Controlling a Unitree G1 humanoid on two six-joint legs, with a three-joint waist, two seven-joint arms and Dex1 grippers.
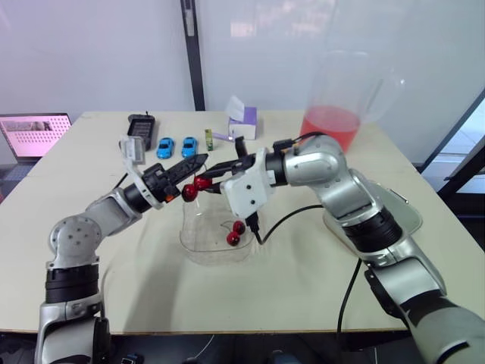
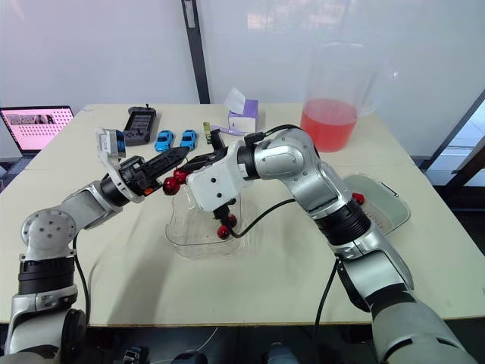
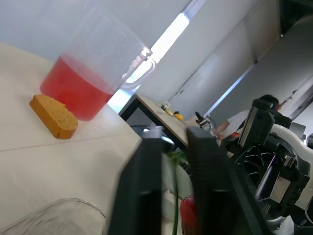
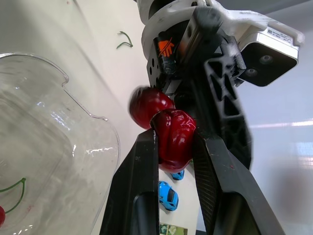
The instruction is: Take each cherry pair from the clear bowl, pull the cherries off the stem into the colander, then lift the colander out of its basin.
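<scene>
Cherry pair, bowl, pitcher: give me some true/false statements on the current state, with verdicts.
1. The right gripper clamps a cherry between its fingers. True.
2. The clear bowl is empty. False: a cherry pair lies in it.
3. The left gripper is closing on the green stem. True.
4. The pitcher holds blue liquid. False: the liquid is red.
</scene>
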